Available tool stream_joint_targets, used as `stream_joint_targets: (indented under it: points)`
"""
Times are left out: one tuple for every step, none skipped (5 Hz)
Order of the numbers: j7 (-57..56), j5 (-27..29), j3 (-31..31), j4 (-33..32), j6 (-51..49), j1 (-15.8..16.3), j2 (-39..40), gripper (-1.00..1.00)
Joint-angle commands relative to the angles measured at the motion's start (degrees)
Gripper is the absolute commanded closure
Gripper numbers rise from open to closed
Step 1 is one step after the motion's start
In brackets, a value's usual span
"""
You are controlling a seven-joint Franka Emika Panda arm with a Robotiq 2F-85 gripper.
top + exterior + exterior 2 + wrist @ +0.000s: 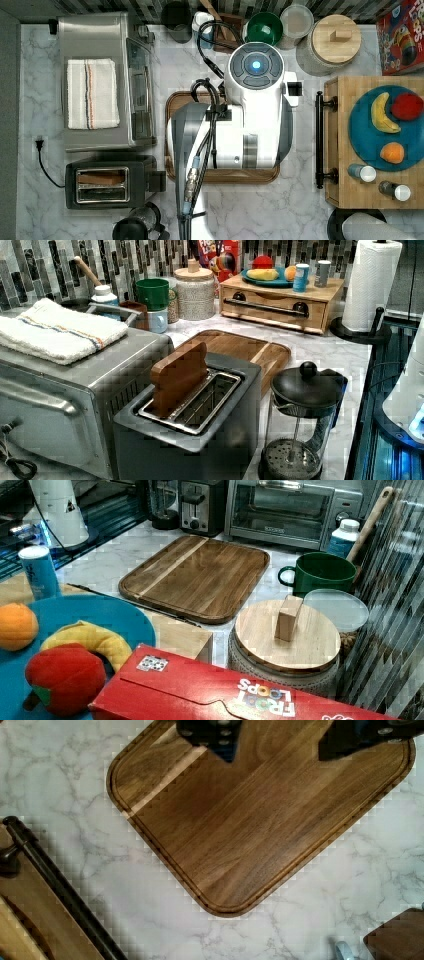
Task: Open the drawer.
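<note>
Gripper (277,740) fingers apart, hovering over the dark brown rounded wooden tray (250,820), while the shut light-wood drawer (272,307) with its long black bar handle (319,140) sits well apart; risk: approach misaligned, fingers skid off the bar.

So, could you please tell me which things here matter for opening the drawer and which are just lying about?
Belongs to the job:
- wide light-wood drawer
- its long black metal bar handle
- pincer, open

Lying about:
- dark brown wooden tray
- blue plate of toy fruit
- green mug
- toaster
</note>
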Motion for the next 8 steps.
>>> stream_joint_targets:
  points:
    - [-0.08,-0.04,0.04,-0.15,0.02,-0.03,0.03,-1.0]
    - [-0.08,-0.04,0.07,-0.16,0.02,-0.06,0.03,-1.0]
    - [-8.93,-0.38,-0.5,-1.59,-0.83,-1.28,-0.73,-1.0]
    - [-22.25,-1.97,-1.12,-2.98,-1.65,-3.23,-1.48,-1.0]
    - [-32.93,-2.06,-3.33,-4.89,0.14,-4.62,-1.8,-1.0]
    - [-38.23,-5.03,-4.56,-8.36,3.59,-4.73,-3.22,-1.0]
    - [-42.56,-8.26,-6.07,-11.83,8.37,-5.17,-5.09,-1.0]
    - [-46.96,-9.93,-7.34,-13.32,11.94,-5.78,-4.75,-1.0]
